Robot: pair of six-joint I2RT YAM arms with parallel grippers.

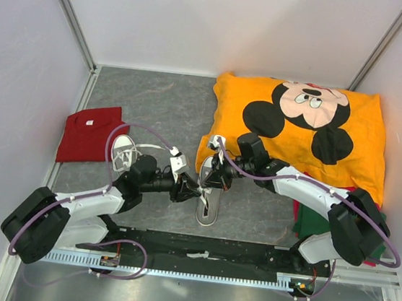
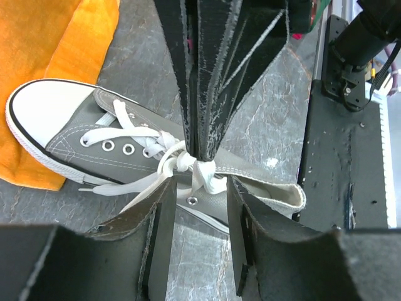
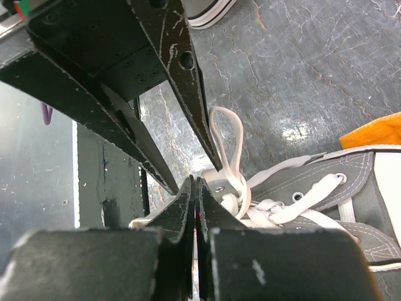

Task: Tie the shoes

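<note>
Judging by the laces (image 2: 135,185), only a first knot (image 2: 188,164) is seen on the shoe (image 2: 75,141) beneath the clenched right end effector (image 2: 199,150) and the released left end effector (image 2: 200,188); its bow and the other shoe (image 1: 123,150) are judged unfinished.

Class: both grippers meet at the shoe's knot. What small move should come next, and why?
Probably close the left gripper on the lace between its fingers. The right gripper is shut on the lace at the knot, while the left's jaws stand open astride a strand, holding nothing.
</note>
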